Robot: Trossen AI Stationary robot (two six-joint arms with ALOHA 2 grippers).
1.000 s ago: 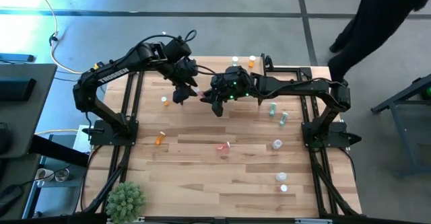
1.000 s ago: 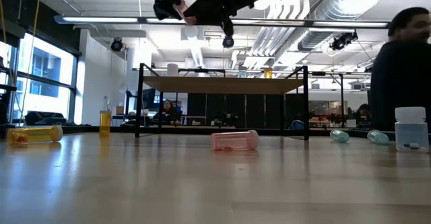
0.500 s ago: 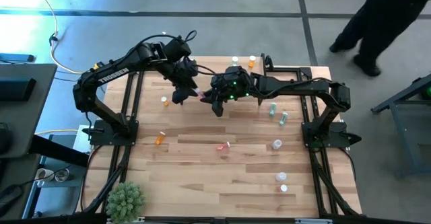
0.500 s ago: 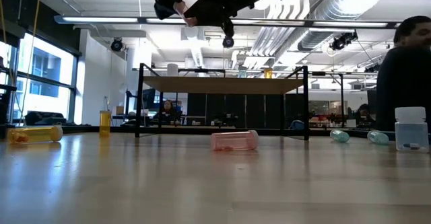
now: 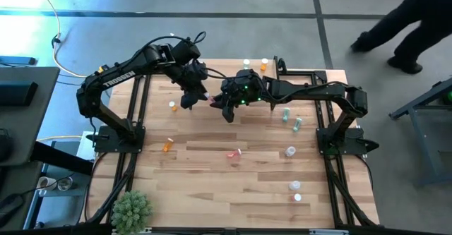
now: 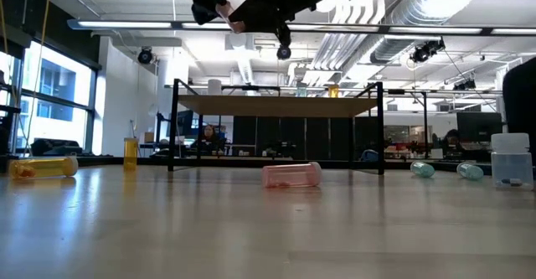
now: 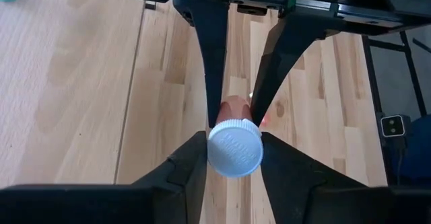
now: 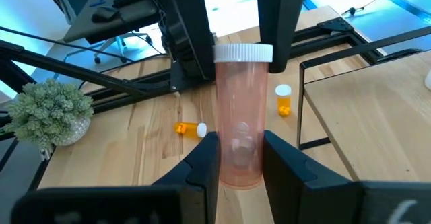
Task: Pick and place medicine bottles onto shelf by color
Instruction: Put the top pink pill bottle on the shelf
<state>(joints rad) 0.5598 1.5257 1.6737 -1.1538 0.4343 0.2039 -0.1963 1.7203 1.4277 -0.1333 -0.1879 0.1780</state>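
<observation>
While midair above table (image 5: 212, 185), both end effectors clamp same pink bottle (image 8: 239, 140): left (image 7: 234, 158), right (image 8: 240, 158).

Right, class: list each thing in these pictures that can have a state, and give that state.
left tool: shut on the held pink bottle's cap.
right tool: shut on the held pink bottle's body.
held pink bottle: capped, in the air, gripped by both tools.
loose pink bottle: lying on its side.
orange bottle: lying on its side.
white bottle: upright, capped.
</observation>
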